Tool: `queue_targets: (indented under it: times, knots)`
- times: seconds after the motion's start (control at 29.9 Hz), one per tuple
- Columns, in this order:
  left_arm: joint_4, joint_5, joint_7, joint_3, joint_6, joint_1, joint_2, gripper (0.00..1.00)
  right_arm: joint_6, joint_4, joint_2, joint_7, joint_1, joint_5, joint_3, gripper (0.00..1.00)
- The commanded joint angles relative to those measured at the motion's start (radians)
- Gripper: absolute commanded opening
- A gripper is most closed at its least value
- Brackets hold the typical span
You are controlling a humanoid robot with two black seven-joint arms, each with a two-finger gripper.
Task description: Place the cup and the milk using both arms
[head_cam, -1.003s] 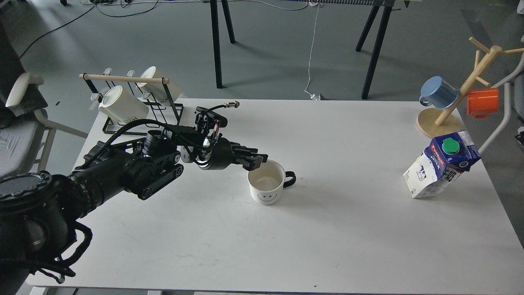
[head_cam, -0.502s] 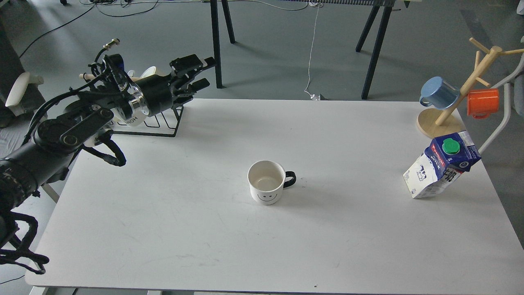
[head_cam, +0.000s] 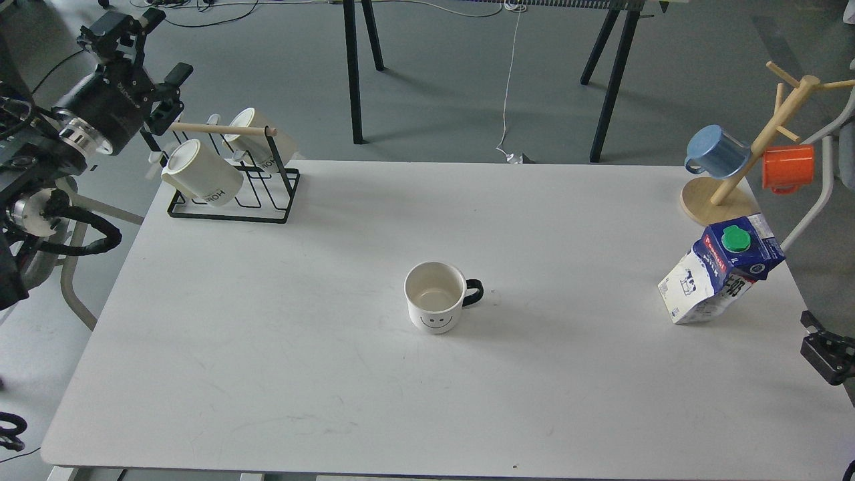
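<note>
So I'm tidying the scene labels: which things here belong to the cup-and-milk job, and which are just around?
Job:
- cup, upright mid-table
- milk, standing near the right edge
- left pincer, raised off the table, empty
- right pincer, just entering at the right edge

Just around:
- cream mugs on the black rack
- blue mug and orange mug on the wooden tree

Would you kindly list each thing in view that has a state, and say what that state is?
smiley mug: upright, empty, handle to the right.
milk carton: standing, green cap on.
two cream mugs: lying on the wire rack.
blue mug: hung on the wooden mug tree.
orange mug: hung on the same tree.
left gripper: open, raised, holding nothing.
right gripper: at the frame edge, state unclear.
</note>
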Motion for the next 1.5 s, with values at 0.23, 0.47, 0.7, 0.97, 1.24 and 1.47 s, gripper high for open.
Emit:
queue_targets:
  times: [0.23, 0.47, 0.7, 0.97, 1.24, 1.47]
  knots:
    - [-0.001, 0.083, 0.0, 0.005, 0.0, 0.012, -0.016, 0.86, 0.0, -0.09, 0.193, -0.001, 0.066, -0.147, -0.07, 0.96]
    - [0.001, 0.098, 0.0, 0.005, 0.0, 0.023, -0.016, 0.86, 0.0, -0.09, 0.222, 0.001, 0.11, -0.172, -0.072, 0.96]
    - [0.001, 0.121, 0.0, 0.005, 0.0, 0.037, -0.017, 0.87, 0.0, -0.09, 0.242, 0.001, 0.155, -0.184, -0.072, 0.96]
    - [-0.001, 0.121, 0.0, 0.005, 0.0, 0.053, -0.017, 0.87, 0.0, -0.113, 0.289, 0.002, 0.191, -0.213, -0.069, 0.96]
    - [0.004, 0.123, 0.0, 0.007, 0.0, 0.064, -0.017, 0.87, 0.0, -0.113, 0.291, 0.005, 0.222, -0.213, -0.055, 0.96]
    - [0.005, 0.156, 0.0, 0.005, 0.0, 0.069, -0.026, 0.87, 0.0, -0.131, 0.291, 0.01, 0.27, -0.212, -0.046, 0.96]
